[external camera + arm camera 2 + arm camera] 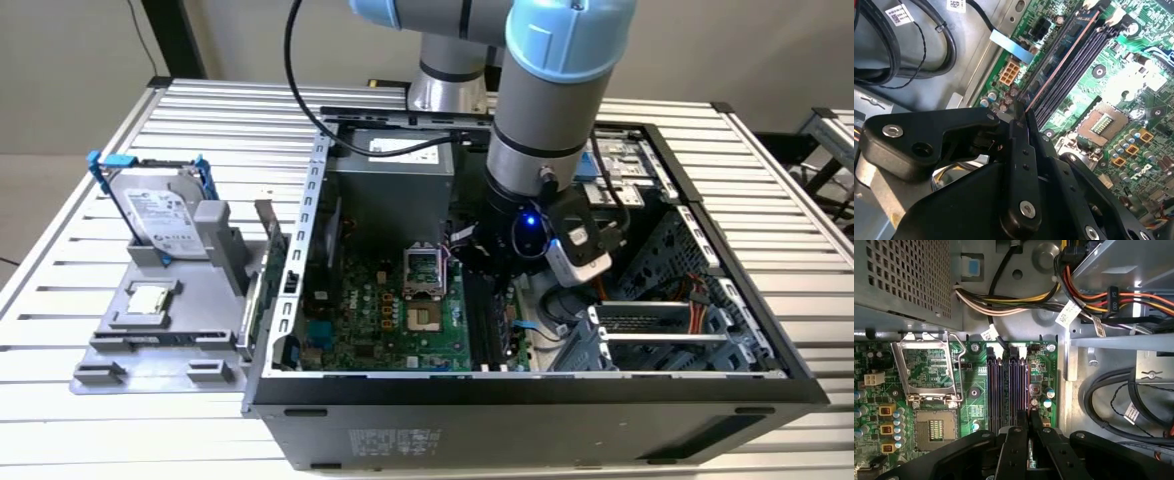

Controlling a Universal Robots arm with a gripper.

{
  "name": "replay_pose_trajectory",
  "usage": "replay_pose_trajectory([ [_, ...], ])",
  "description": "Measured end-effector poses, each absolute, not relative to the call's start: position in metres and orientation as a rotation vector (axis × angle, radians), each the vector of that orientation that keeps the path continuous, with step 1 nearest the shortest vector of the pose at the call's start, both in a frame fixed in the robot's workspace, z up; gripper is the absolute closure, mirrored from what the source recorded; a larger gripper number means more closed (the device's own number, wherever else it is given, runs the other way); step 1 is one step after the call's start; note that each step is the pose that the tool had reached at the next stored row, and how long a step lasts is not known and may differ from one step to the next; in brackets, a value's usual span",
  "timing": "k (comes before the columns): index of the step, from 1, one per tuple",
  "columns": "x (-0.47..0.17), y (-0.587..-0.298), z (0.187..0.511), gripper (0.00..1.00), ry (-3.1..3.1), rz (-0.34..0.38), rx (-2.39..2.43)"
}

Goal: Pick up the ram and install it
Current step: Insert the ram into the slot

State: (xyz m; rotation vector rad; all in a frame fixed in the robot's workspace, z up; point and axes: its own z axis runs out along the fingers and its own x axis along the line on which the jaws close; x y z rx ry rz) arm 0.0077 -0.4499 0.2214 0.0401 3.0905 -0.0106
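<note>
- One gripper, one ram, one open case, four black slots.
- Fingers nearly closed, pinching the ram's near end.
- Ram on edge in the slot farthest from the CPU socket, long axis along the slots, pointing away from the gripper.
- Inside the case: motherboard, cable bundles.
- Outside the case, on a gray tray: one hard drive.

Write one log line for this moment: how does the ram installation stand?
stage: install | tool: shut on the ram | ram: on edge along the memory slots | seated: cannot tell
</note>
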Motion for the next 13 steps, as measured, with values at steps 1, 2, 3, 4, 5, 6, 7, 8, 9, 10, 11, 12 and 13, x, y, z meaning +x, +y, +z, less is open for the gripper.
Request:
replay_pose_trajectory([
  [1,0.0077,-0.4498,0.2213,1.0,3.09,-0.013,0.04],
  [2,0.0077,-0.4498,0.2213,1.0,3.091,-0.014,0.04],
  [3,0.0077,-0.4498,0.2213,1.0,3.09,-0.015,0.04],
  [4,0.0077,-0.4496,0.2214,1.0,3.09,-0.016,0.04],
  [5,0.0077,-0.4493,0.2214,1.0,3.09,-0.019,0.04],
  [6,0.0077,-0.449,0.2214,1.0,3.09,-0.021,0.04],
  [7,0.0077,-0.4488,0.2214,1.0,3.091,-0.022,0.041],
  [8,0.0078,-0.4488,0.2214,1.0,3.091,-0.023,0.042],
  [9,0.0078,-0.4488,0.2214,1.0,3.091,-0.023,0.043],
  [10,0.0076,-0.4488,0.2214,1.0,3.091,-0.024,0.045],
  [11,0.0073,-0.4488,0.2214,1.0,3.091,-0.024,0.048],
  [12,0.0067,-0.4488,0.2214,1.0,3.091,-0.024,0.051],
  [13,0.0065,-0.4487,0.2214,1.0,3.091,-0.024,0.053],
])
